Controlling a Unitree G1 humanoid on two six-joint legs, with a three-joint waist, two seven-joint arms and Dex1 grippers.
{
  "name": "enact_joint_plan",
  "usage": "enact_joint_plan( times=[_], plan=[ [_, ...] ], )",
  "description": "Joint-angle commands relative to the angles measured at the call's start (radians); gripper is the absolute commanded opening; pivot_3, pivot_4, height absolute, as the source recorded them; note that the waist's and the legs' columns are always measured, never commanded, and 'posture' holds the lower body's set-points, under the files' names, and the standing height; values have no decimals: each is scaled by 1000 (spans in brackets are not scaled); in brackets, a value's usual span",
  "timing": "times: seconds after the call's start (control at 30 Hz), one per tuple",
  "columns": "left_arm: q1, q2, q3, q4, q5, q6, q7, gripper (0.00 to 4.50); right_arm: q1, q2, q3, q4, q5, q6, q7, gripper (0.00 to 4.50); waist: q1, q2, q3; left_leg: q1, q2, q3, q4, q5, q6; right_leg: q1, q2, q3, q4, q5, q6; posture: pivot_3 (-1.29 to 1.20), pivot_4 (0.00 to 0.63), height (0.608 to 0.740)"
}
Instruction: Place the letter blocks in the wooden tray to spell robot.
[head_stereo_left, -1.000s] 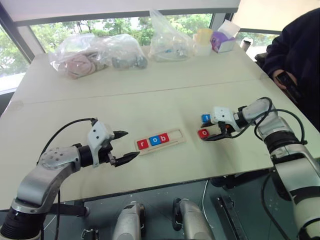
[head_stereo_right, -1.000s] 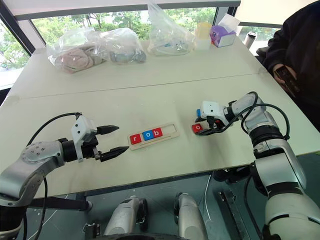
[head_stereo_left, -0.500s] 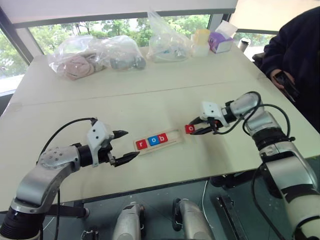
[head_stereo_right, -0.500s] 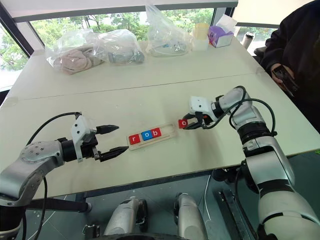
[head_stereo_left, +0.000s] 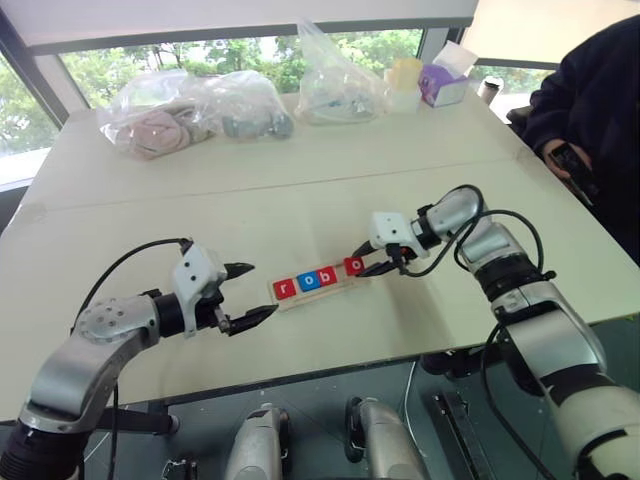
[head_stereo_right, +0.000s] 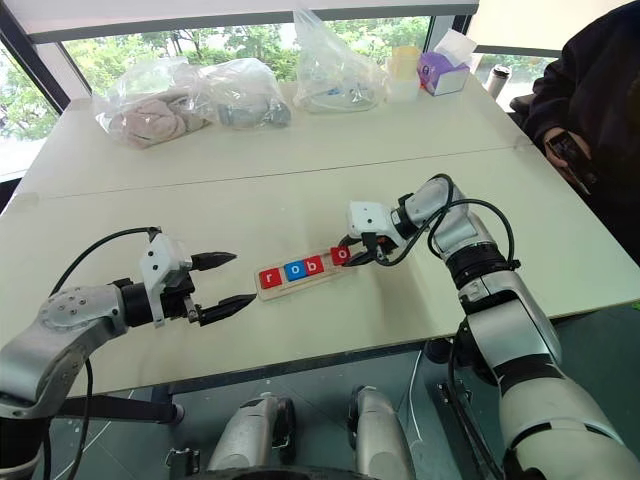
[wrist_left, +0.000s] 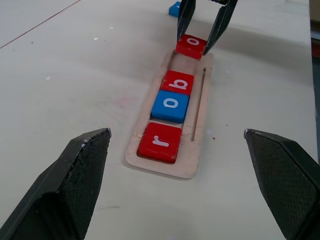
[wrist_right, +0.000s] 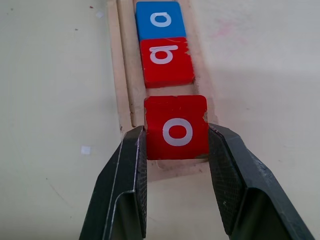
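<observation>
Windows back the table (head_stereo_left: 300, 205), where the right gripper (wrist_right: 176, 145), clamped on the red o (wrist_right: 176, 127), has carried it from open tabletop over the tray's (wrist_left: 199, 112) free end beside r-o-b, left gripper (wrist_left: 175, 165) gaping idle.

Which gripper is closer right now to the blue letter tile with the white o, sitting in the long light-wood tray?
Right. The right gripper holds a red o tile over the tray's far end, two slots past the blue o tile. The left gripper hovers open, off the tray's r end.
</observation>
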Motion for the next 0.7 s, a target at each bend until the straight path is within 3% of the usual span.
enact_joint_plan(
  times=[0.03, 0.7],
  plan=[
    [5, 0, 35, -40, -8, -11, 10, 4500, -36, 11, -4, 2, 1, -17, -1, 1134, 0, 0, 0, 0, 0, 0, 0, 0, 0, 0, 0, 0, 0, 0, 0, 0, 150, 725],
    [13, -3, 32, -53, -15, -8, 29, 4500, -58, 51, -2, 57, -19, -47, -5, 1134, 0, 0, 0, 0, 0, 0, 0, 0, 0, 0, 0, 0, 0, 0, 0, 0, 150, 725]
  ],
)
